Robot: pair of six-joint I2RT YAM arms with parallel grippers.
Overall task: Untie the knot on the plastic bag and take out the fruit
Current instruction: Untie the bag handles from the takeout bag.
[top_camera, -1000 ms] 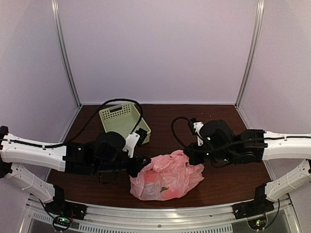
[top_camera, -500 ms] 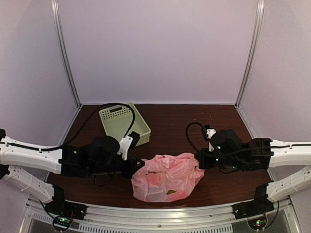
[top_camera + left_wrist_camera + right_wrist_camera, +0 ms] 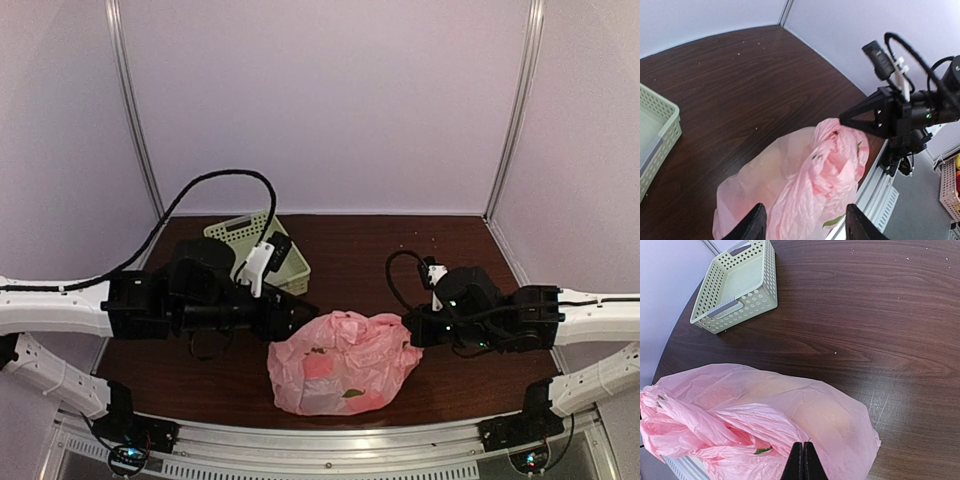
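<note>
The pink plastic bag (image 3: 345, 362) lies crumpled on the dark table between my two arms, its top twisted into folds (image 3: 827, 165). The fruit shows only dimly through the film, as a pale rounded shape (image 3: 840, 412) and reddish patches (image 3: 318, 368). My left gripper (image 3: 805, 227) hangs open just above the bag's left end, with nothing between its black fingers (image 3: 754, 226). In the top view the left gripper (image 3: 303, 312) is at the bag's upper left. My right gripper (image 3: 803, 460) is shut, pinching the film at the bag's right end (image 3: 407, 330).
A pale green slotted basket (image 3: 735, 285) stands at the back left, partly behind my left arm (image 3: 200, 295) in the top view. The table's near edge with its metal rail (image 3: 330, 445) runs just in front of the bag.
My left gripper has opened, let go of the bag and risen straight up. The bag has kept about the same height. The right gripper shifted right early on, then held still.
</note>
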